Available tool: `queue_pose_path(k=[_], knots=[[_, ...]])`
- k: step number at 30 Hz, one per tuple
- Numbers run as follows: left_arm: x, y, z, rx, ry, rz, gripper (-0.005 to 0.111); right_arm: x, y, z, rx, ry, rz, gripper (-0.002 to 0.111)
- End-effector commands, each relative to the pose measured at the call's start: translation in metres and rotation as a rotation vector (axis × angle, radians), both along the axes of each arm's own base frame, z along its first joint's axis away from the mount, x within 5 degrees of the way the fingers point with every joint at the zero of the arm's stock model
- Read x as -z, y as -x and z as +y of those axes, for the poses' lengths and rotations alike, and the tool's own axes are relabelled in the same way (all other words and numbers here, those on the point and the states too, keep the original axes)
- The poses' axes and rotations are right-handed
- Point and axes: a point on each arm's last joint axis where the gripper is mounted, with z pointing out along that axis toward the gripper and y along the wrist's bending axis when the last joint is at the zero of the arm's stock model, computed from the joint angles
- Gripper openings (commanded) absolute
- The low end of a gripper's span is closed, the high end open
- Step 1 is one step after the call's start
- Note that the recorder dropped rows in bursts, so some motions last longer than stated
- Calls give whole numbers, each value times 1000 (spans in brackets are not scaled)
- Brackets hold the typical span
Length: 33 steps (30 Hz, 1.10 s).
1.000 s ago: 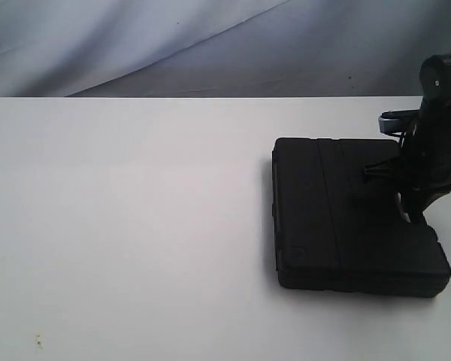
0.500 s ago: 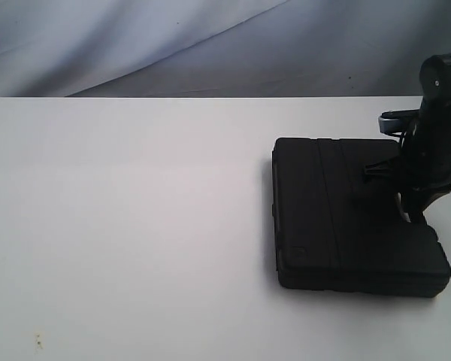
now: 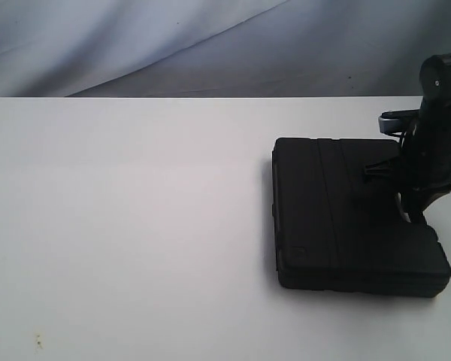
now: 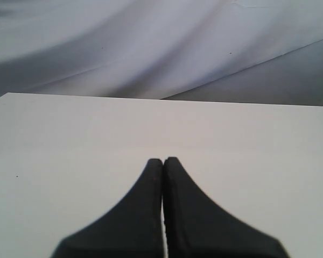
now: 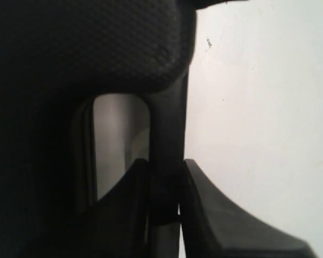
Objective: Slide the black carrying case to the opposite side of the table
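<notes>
1. White table [image 3: 135,226] fills most of our exterior view, with a creased grey cloth [image 3: 135,45] hanging behind it.
2. We see the black carrying case [image 3: 346,218] lying flat on the right part of the table.
3. Our right gripper [image 3: 415,204] stands at the case's right edge. In the right wrist view its jaws are clamped from both sides on the case's handle [image 5: 169,129].
4. Our left gripper [image 4: 162,164] has its jaws pressed together tip to tip, above bare tabletop.
</notes>
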Motion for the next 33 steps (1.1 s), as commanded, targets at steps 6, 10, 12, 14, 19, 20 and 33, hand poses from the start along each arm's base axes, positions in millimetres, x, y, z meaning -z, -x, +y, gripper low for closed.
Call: queue_pose_path(k=[6,10,12,14,19,20,33], knots=[[1,0,0,5,0,-3,0,-12,-2,-6,-12,17,-49,26],[1,0,0,4,2,-3,0,-26,-4,-5,-13,-5,-119,26],[1,0,0,4,2,-3,0,-35,-4,-5,-16,-14,-156,26],[1,0,0,4,2,-3,0,-47,-4,-5,-18,-22,-198,26],[1,0,0,5,0,-3,0,-94,3,-5,-27,-60,-358,25],[1,0,0,5,0,-3,0,-105,5,-4,-31,-69,-396,24],[1,0,0,4,2,-3,0,-224,219,-36,-407,-123,-1540,0]])
